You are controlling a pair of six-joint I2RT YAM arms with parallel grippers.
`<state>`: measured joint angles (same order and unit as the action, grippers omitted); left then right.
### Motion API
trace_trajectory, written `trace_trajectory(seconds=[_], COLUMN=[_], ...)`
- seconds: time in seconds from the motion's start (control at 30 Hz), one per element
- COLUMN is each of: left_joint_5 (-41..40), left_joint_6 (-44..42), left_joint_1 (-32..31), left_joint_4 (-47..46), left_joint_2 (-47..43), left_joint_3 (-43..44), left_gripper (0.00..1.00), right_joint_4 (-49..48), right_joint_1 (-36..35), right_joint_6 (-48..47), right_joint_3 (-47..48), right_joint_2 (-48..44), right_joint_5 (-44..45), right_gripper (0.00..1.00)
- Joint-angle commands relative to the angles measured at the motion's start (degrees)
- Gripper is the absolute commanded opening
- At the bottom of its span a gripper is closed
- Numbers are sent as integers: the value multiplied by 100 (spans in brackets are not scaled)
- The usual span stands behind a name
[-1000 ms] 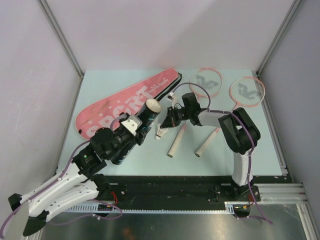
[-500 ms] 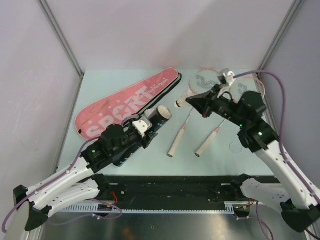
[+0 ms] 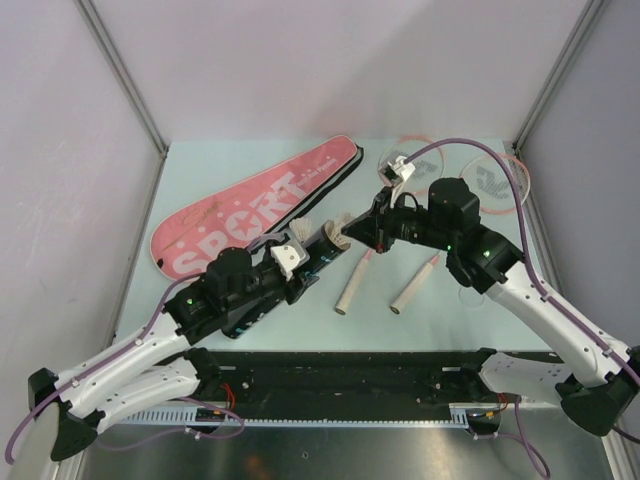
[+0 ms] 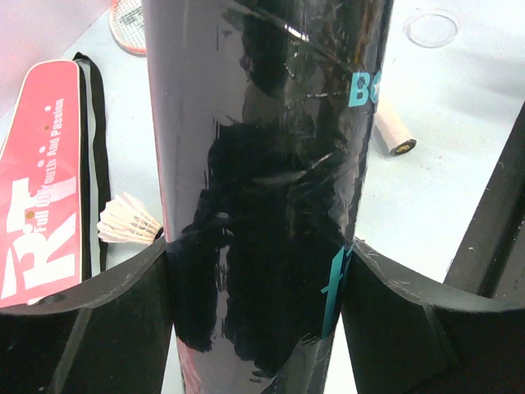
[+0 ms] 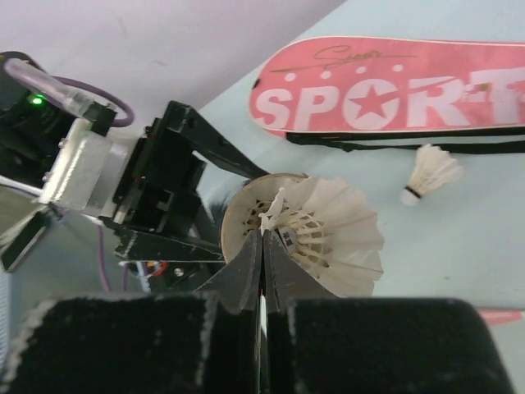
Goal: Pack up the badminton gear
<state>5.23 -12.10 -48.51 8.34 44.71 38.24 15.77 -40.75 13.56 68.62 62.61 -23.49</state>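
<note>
My left gripper (image 4: pixel 258 246) is shut on the long black tube (image 4: pixel 262 164), one jaw on each side. In the top view the tube (image 3: pixel 305 255) points up and right, with its open end (image 5: pixel 242 215) toward my right gripper (image 5: pixel 262 238). That gripper is shut on the feathers of a white shuttlecock (image 5: pixel 340 234), held right at the tube's mouth (image 3: pixel 338 232). A second shuttlecock (image 5: pixel 431 172) lies on the table beside the pink "SPORT" bag (image 3: pixel 250 205). Two pink-rimmed rackets lie to the right, their pale handles (image 3: pixel 352 285) (image 3: pixel 415 283) pointing toward me.
The right arm partly hides the racket heads (image 3: pixel 495 180) at the back right. A clear round lid (image 4: pixel 432 29) lies on the table near a racket handle (image 4: pixel 394 135). The bag's black strap (image 4: pixel 97 148) runs along its edge. Grey walls close in both sides.
My right gripper has swung left and down from near the racket heads, bringing the shuttlecock to the tube's mouth. The left arm with the tube has shifted only slightly.
</note>
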Motion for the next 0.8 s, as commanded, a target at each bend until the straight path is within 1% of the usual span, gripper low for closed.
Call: trace_trajectory(seconds=[0.0, 0.03, 0.07, 0.1, 0.13, 0.17, 0.2, 0.23, 0.27, 0.3, 0.33, 0.37, 0.4, 0.43, 0.47, 0.5, 0.53, 0.57, 0.6, 0.63, 0.67, 0.7, 0.73, 0.77], left_joint_5=[276, 276, 276, 276, 250, 233, 224, 224, 232, 241, 241, 241, 232, 224, 189, 58, -83, -223, -512, -750, -874, -1180, -1322, -1497], left_joint_6=[-214, -214, -205, -223, -214, -205, -214, -205, -197, -205, -188, -196, -188, -188, -188, -179, -170, -161, -161, -144, -152, -135, -100, -82], left_joint_1=[17, 17, 17, 17, 17, 17, 17, 17, 17, 17, 17, 17, 17, 17, 17, 17, 17, 17, 17, 17, 17, 17, 17, 17], left_joint_4=[-351, -359, -351, -359, -359, -351, -359, -351, -368, -351, -359, -359, -359, -359, -351, -359, -359, -351, -359, -359, -359, -351, -359, -368], left_joint_2=[-85, -94, -94, -111, -129, -155, -173, -208, -234, -252, -252, -261, -261, -261, -252, -261, -278, -287, -313, -322, -340, -349, -384, -401], left_joint_3=[237, 237, 237, 237, 237, 237, 228, 219, 210, 219, 219, 219, 219, 219, 219, 219, 236, 237, 237, 237, 228, 237, 245, 245], left_gripper=[16, 16, 16, 16, 15, 15, 15, 15, 15, 15, 15, 15, 15, 15, 15, 15, 15, 15, 15, 15, 14, 14, 14, 14], right_joint_4=[-91, -187, -519, -766, -995, -1449, -1785, -2075, -2661, -3058, -3506, -4363, -4876, -5343, -6052, -6329, -6367, -5801, -5387, -4948, -4091, -3847, -3505, -3406], right_joint_1=[32, 58, 102, 111, 137, 181, 225, 356, 427, 480, 524, 603, 630, 665, 743, 822, 954, 1242, 1393, 1525, 1631, 1762, 1807, 1842], right_joint_6=[506, 672, 909, 1364, 1655, 1902, 2427, 2745, 3044, 3369, 3964, 4318, 4635, 5169, 5339, 5437, 5151, 4826, 4379, 3991, 3291, 3023, 2838, 2558], right_joint_3=[55, 12, -59, -285, -401, -515, -673, -953, -1112, -1236, -1507, -1631, -1737, -1842, -1870, -1870, -1878, -1861, -1835, -1791, -1712, -1625, -1615, -1606], right_joint_2=[84, 198, 225, 225, 199, 164, 146, 138, 190, 242, 286, 400, 436, 471, 498, 420, 262, 78, -289, -406, -477, -495, -452, -399], right_joint_5=[-709, -1084, -1314, -1473, -1579, -1624, -1676, -1755, -1817, -1965, -2324, -2432, -2546, -2747, -2871, -2985, -3013, -2917, -2646, -2444, -2224, -1804, -1548, -1284], right_gripper=[0, 0, 0, 0, 0, 0, 0, 0, 1, 12, 39, 53, 65, 78, 79, 80, 83, 86, 89, 91, 92, 92, 92, 93])
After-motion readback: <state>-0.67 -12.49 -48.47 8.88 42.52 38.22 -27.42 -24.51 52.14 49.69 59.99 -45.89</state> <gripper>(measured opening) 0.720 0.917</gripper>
